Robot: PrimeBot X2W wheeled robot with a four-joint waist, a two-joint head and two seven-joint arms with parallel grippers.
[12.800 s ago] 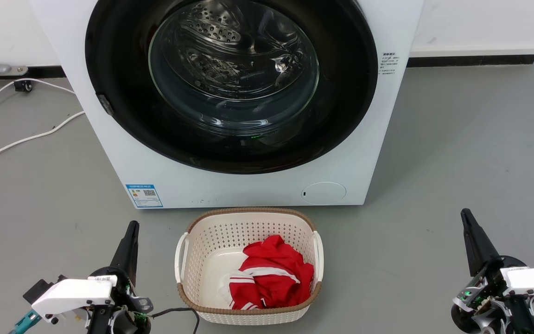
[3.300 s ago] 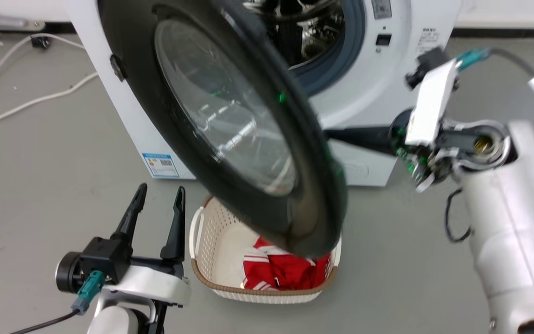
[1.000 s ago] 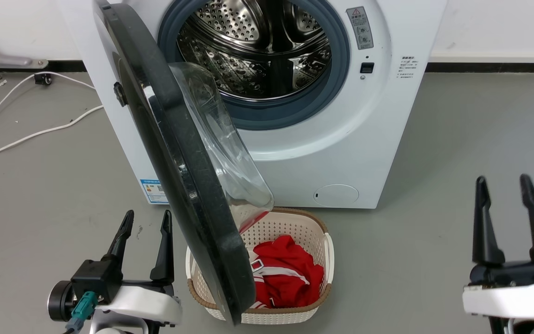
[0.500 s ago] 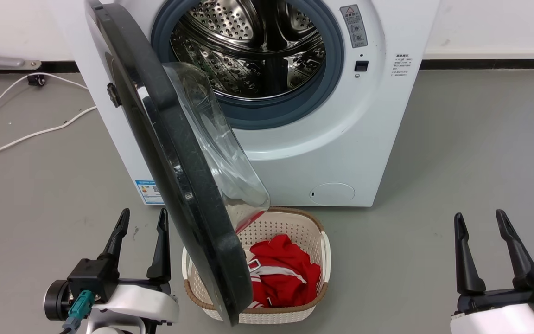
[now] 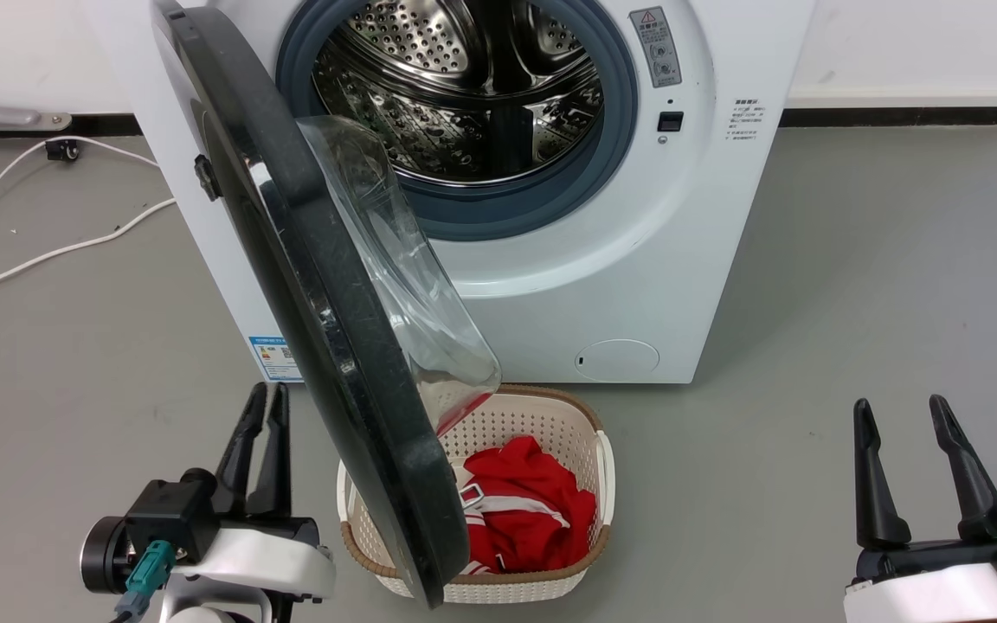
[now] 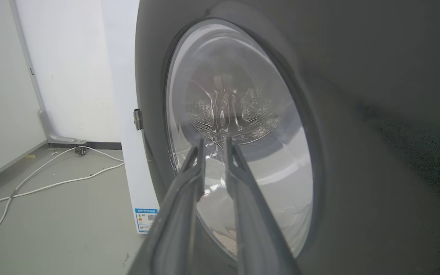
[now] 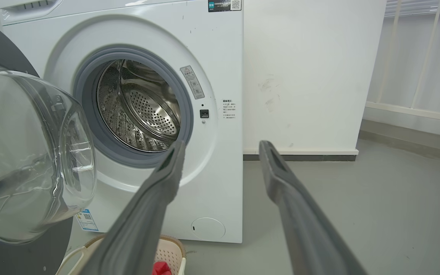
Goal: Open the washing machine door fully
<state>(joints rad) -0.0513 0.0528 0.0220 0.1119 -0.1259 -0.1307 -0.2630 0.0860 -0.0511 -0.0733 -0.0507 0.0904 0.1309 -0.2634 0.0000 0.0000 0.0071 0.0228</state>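
Left tool [image 5: 260,407] low, fingers nearly together, right tool [image 5: 897,407] low, fingers spread, both empty

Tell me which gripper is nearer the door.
Left. The left gripper sits just beside the door, on its outer side; the right gripper is far off across the basket.

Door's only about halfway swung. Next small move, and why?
Probably ease the left gripper, fingers nearly together, onto the inner face of the washing machine door and push it further left. The door stands edge-on over the basket, and the right gripper sits open, well clear.
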